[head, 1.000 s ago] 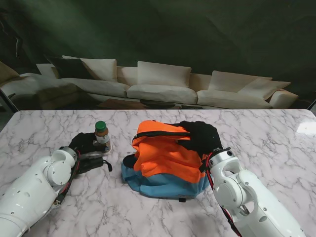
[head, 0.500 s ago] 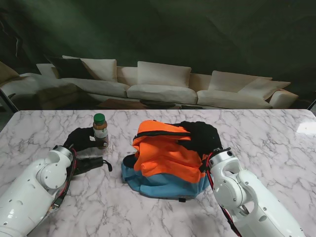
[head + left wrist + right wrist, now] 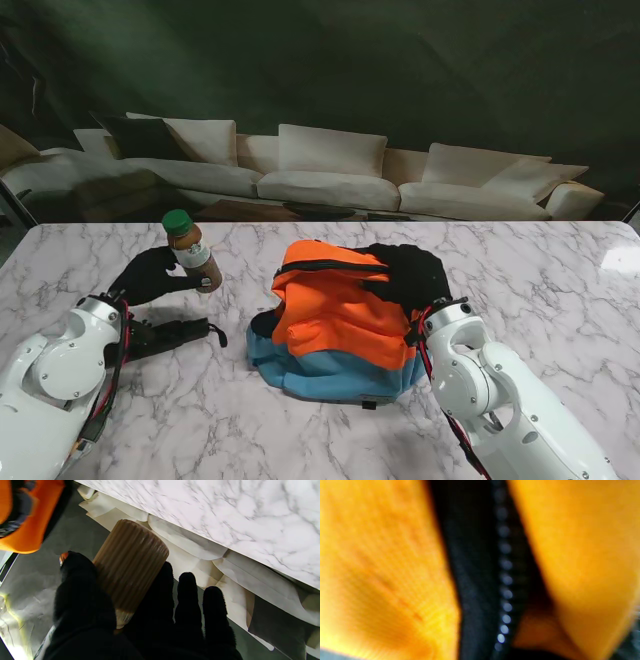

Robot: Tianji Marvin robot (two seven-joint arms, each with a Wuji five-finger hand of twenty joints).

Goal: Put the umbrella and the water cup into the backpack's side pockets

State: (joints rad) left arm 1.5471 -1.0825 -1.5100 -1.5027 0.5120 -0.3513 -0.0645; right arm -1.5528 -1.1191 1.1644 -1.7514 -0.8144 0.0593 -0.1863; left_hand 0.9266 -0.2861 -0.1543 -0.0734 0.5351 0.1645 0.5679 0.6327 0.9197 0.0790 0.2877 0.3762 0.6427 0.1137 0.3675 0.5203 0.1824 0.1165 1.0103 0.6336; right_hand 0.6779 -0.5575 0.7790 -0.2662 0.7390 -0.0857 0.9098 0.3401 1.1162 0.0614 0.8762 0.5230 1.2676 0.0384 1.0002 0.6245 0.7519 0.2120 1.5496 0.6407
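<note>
The left hand [image 3: 150, 275], gloved in black, has the water cup [image 3: 190, 251] in its grasp, a brown ribbed bottle with a green cap and a pale label, held clear of the marble table [image 3: 560, 300] and tilted, cap leaning toward the left edge. In the left wrist view the thumb [image 3: 80, 585] presses one side of the ribbed body [image 3: 130, 562] and the other fingers [image 3: 187, 597] lie along the opposite side, so the hold is a firm wrap around the lower part of the bottle. Just nearer to me than that hand, the umbrella [image 3: 170, 335] lies flat on the table, a folded black one with its strap end pointing toward the backpack [image 3: 340, 325]. The backpack sits mid-table, orange on its upper panel, blue along the edge nearest me, a black zipper line crossing the far side. Over on the right, the right hand [image 3: 410, 275] rests on the backpack's far right corner, black glove against the orange fabric; whether those fingers are pinching the cloth or only pressing on it, I cannot tell. The right wrist view is filled with blurred orange fabric [image 3: 382, 580] and a dark zipper [image 3: 503, 580] running through it, right up close. Cup and backpack are well apart, bare marble between them.
</note>
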